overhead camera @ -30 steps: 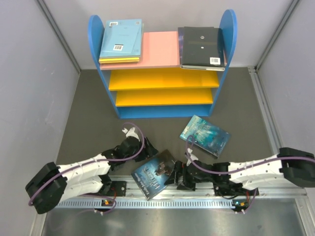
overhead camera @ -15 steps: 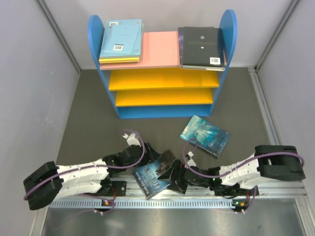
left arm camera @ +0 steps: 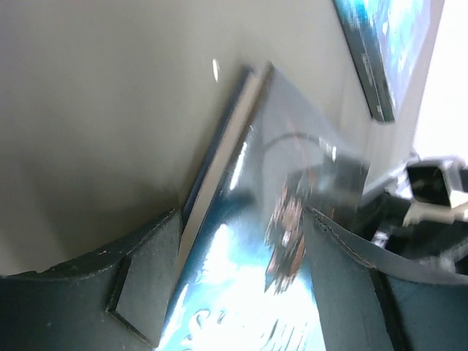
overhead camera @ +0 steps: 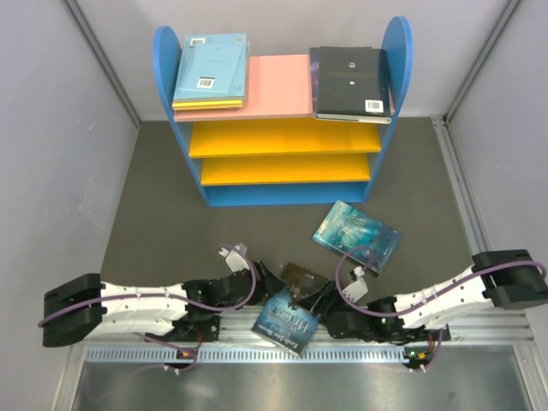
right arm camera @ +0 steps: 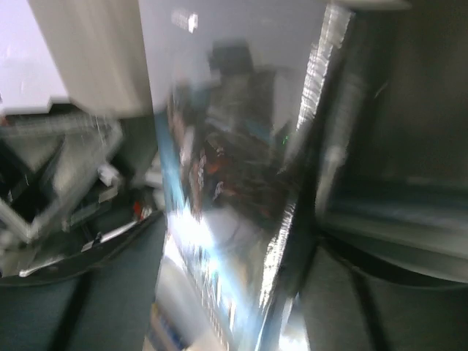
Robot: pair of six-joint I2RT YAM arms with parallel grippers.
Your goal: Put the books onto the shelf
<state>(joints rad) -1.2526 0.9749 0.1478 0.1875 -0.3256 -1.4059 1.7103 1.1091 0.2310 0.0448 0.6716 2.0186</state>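
While L claw point(left arm camera: 245, 256) grips the dark book point(overhead camera: 287, 324), R claw point(right arm camera: 227, 285) straddles it, grip unclear

You see a high gloss on the dark purple-blue book point(overhead camera: 287, 324): its laminated paper cover throws glare, while the page edge is plain matt paper. The teal book point(overhead camera: 356, 235), toward 4 o'clock, shines likewise. The worktop point(overhead camera: 163, 214) is a matt, dark grey, felt-like mat. At 6 o'clock lie a ribbed metal rail point(overhead camera: 257, 353) and a brushed steel sheet point(overhead camera: 257, 390). The shelf point(overhead camera: 282, 137) at 12 o'clock looks like smooth painted board. The left end effector point(left arm camera: 241, 219) has fingers point(left arm camera: 73, 307) of dull dark plastic.
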